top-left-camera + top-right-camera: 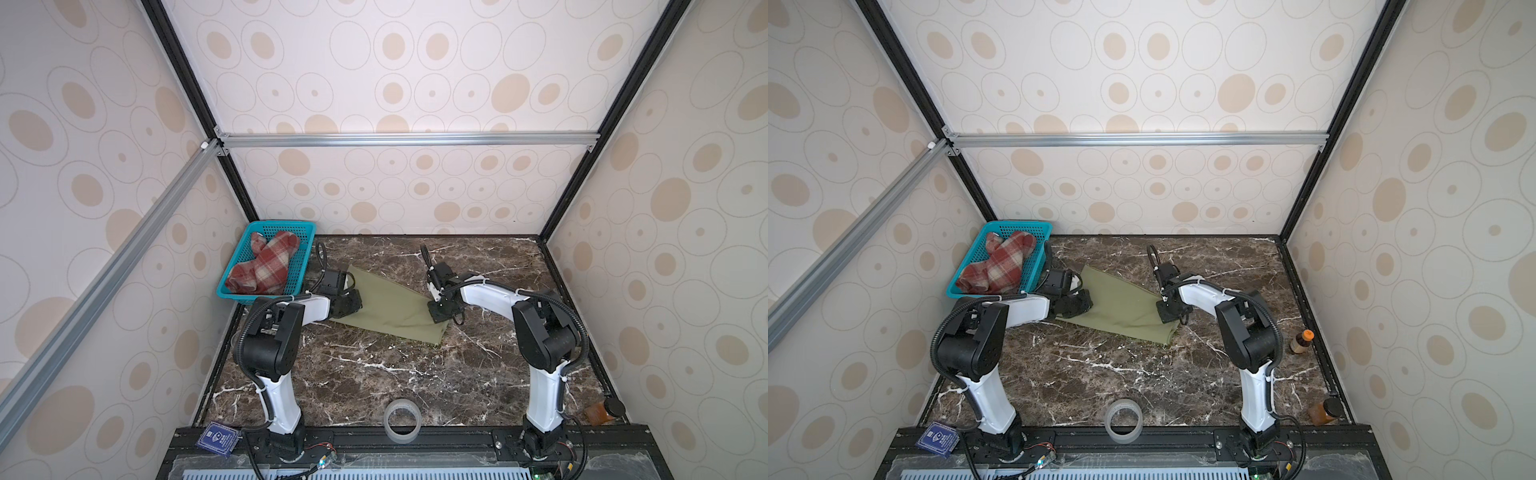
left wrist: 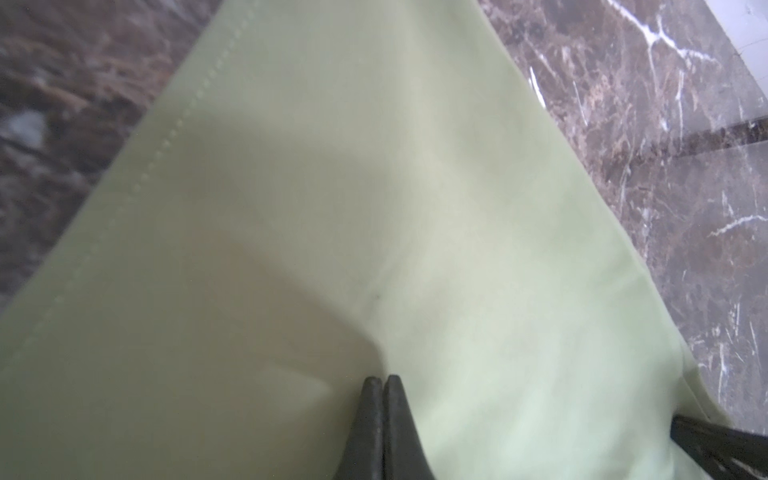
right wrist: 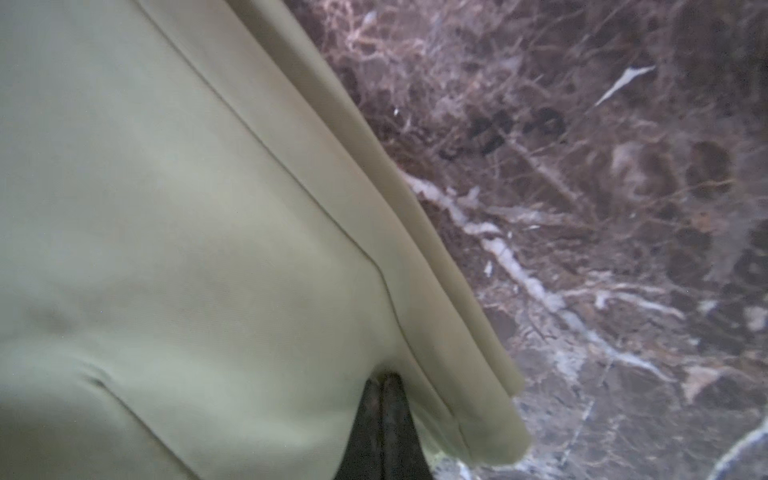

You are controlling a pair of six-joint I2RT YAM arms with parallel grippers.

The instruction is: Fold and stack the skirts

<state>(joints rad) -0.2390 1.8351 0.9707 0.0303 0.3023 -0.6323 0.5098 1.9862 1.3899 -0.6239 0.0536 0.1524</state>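
While the woolly red-and-cream plaid skirt (image 1: 266, 266) fills the teal plastic mesh basket (image 1: 286, 230), left gripper (image 2: 382, 380) and right gripper (image 3: 382, 378), closed, pinch the thin olive-green skirt (image 1: 390, 303) mid-worktop.

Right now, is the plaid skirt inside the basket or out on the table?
Inside. The plaid skirt lies crumpled within the teal basket in both top views; only the green skirt lies on the table.

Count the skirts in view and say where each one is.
2. The olive-green skirt lies spread on the marble table; the red plaid skirt is bunched in the teal basket, which might hide another beneath.
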